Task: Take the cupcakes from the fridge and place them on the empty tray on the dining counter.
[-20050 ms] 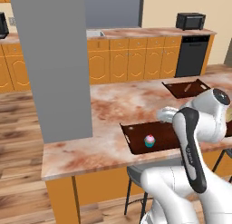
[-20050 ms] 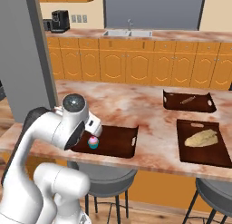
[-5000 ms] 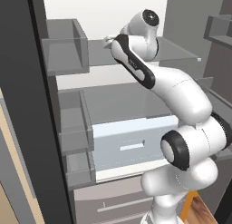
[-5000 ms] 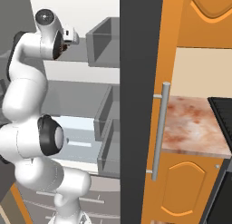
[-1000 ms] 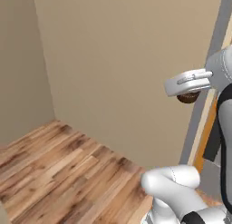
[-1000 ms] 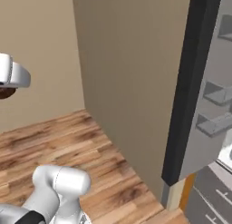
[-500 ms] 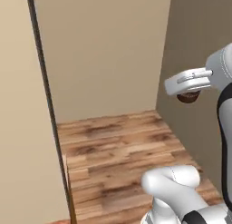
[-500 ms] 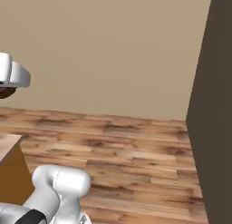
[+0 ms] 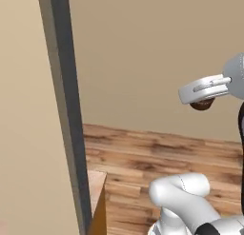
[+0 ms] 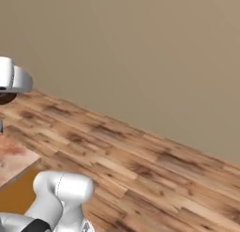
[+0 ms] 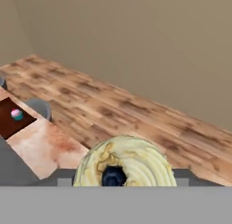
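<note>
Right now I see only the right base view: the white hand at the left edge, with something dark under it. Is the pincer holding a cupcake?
Observer: Yes. In the hand view the pincer is shut on the dark brown cupcake, which has a cream swirl on top.
Operator: Where is the other one?
Observer: The pink-frosted cupcake sits on the dark brown tray, at the left of the hand view.
Operator: Is that tray on the counter?
Observer: Yes, on the marbled dining counter, with a grey stool at its edge.

The arm is raised high, and the gripper (image 9: 202,102) is held level, its jaws closed around the dark brown cupcake (image 9: 202,104).
</note>
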Robot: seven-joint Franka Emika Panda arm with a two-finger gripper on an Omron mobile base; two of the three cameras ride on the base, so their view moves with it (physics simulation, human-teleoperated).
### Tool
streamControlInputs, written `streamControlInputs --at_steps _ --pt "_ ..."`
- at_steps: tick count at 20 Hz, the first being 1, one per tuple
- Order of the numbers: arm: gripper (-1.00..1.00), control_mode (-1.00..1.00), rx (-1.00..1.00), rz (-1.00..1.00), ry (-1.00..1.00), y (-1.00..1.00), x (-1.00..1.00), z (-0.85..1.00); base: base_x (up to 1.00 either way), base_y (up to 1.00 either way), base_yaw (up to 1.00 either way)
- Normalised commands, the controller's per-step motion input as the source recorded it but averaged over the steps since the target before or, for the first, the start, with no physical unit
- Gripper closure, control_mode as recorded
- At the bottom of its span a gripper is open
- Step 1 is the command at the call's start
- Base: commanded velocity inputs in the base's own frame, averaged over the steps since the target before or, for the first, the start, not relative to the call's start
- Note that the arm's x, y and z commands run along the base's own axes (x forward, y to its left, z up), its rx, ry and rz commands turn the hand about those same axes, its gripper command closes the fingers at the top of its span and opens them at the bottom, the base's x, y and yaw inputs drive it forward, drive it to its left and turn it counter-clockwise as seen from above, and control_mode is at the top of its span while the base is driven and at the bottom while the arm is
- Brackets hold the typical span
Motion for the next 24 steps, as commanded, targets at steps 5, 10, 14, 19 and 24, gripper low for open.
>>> streamControlInputs --at_steps 5,10,14,19,24 --pt "1.00 1.00 0.00 0.00 0.00 0.00 0.00 0.00 1.00 0.00 0.54" --pt "1.00 1.00 0.00 0.00 0.00 0.00 0.00 0.00 1.00 -0.09 0.66" --pt "1.00 1.00 0.00 0.00 0.00 0.00 0.00 0.00 1.00 -0.13 0.67" --pt "1.00 1.00 0.00 0.00 0.00 0.00 0.00 0.00 0.74 -0.23 0.70" --pt "1.00 1.00 0.00 0.00 0.00 0.00 0.00 0.00 0.55 -0.16 0.76"
